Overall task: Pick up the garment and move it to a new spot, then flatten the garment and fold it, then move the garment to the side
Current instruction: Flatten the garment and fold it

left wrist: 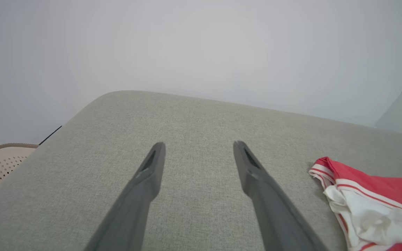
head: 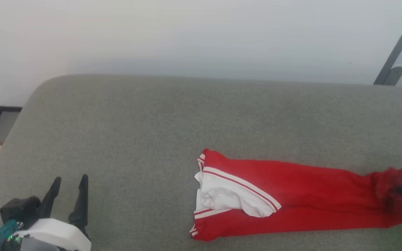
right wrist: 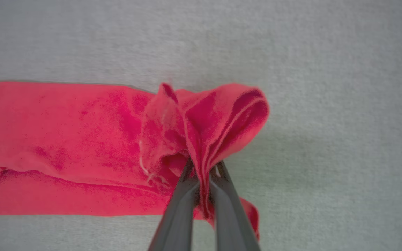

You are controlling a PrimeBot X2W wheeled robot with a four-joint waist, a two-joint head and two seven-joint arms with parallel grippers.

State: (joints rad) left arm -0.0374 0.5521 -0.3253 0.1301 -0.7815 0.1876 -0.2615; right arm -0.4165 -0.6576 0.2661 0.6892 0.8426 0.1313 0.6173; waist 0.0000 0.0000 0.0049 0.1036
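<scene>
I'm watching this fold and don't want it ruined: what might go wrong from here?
1. The right gripper pinches only one bunched end of the shirt; a pull from there may drag the folded strip out of shape.
2. The left gripper is open over the bare cushion, so the loose white sleeve end has no support and may spill out.

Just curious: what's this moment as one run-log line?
right end effector: shut on end of red jersey | left end effector: open, empty
</scene>
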